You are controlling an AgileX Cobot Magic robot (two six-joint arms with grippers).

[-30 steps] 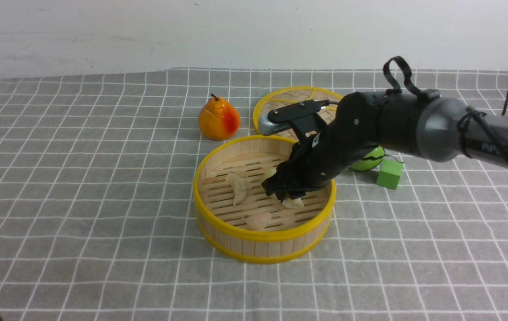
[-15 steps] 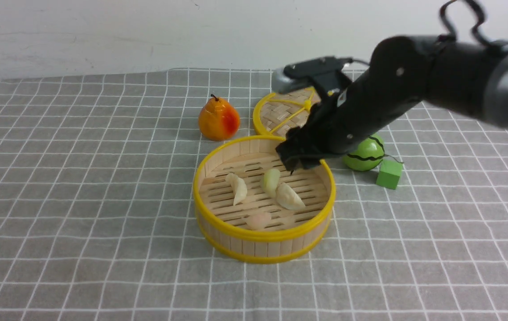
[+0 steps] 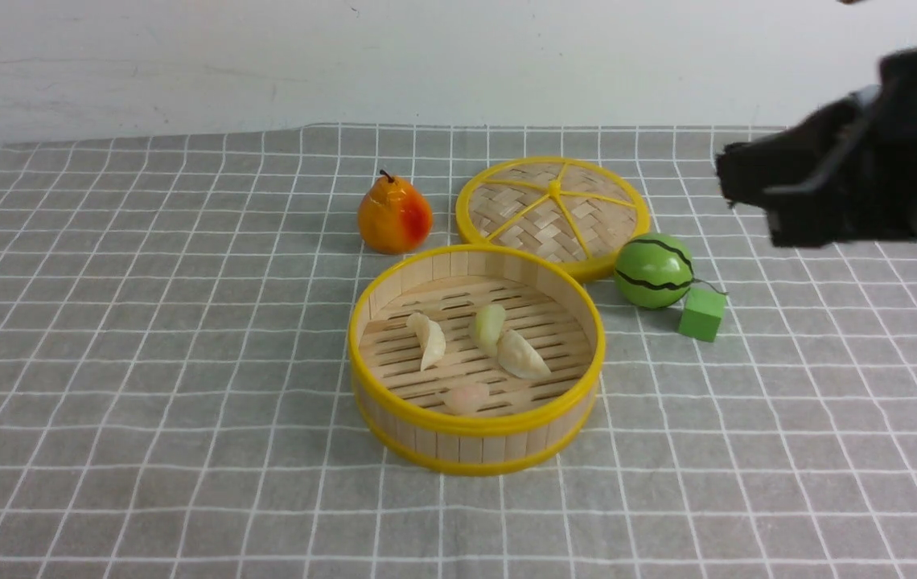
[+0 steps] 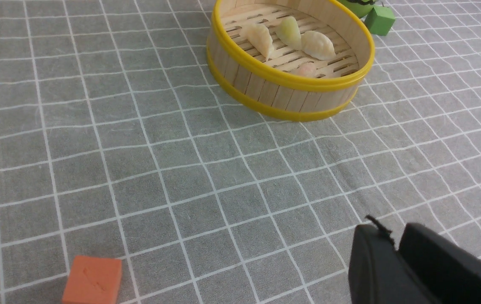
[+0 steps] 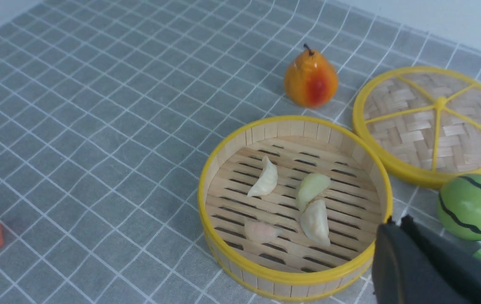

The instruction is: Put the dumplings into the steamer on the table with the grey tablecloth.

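The steamer (image 3: 474, 422) stands mid-table on the grey tablecloth (image 3: 145, 362). Several dumplings lie on its slatted floor: a cream one (image 3: 429, 340), a greenish one (image 3: 489, 326), another cream one (image 3: 524, 355) and a pinkish one (image 3: 466, 396). My right gripper (image 3: 736, 189) hangs high at the far right, shut and empty, well clear of the basket. In the right wrist view its fingertips (image 5: 394, 223) show beside the steamer's rim (image 5: 291, 276). My left gripper (image 4: 392, 236), seen only in its wrist view, is shut on nothing, over bare cloth short of the steamer (image 4: 291, 80).
A pear (image 3: 394, 215) and the flat woven lid (image 3: 553, 211) sit behind the steamer. A green striped ball (image 3: 655, 271) and a green cube (image 3: 702, 314) lie to its right. An orange block (image 4: 93, 279) rests on the cloth near the left arm.
My right arm rose out of the steamer and swung up to the right, leaving a cream dumpling on the slats. Its jaws have come together.
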